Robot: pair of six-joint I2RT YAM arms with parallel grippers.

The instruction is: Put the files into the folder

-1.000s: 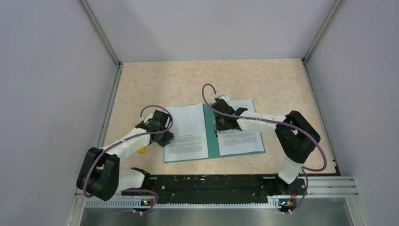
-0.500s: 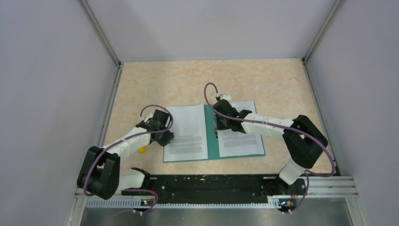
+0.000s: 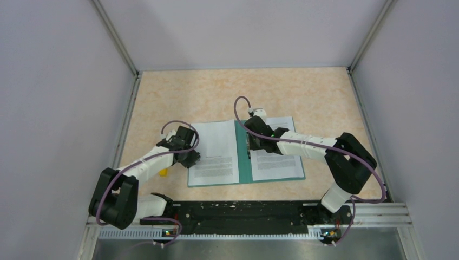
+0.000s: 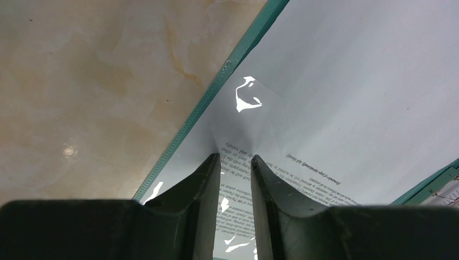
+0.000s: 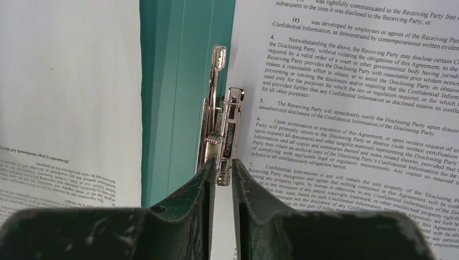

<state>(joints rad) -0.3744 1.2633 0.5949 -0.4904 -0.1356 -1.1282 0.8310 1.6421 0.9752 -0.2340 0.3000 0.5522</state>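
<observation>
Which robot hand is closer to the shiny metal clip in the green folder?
Right. The right gripper has its tips at the metal clip on the spine of the folder. The left gripper is away at the folder's left edge, on the paper.

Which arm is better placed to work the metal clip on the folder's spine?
Right: the right gripper straddles the clip; the left gripper is over a sheet near the folder's outer edge.

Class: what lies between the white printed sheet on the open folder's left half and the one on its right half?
A bare band of the thin teal-green folder and its metal fastener strip, seen best in the right wrist view.
</observation>
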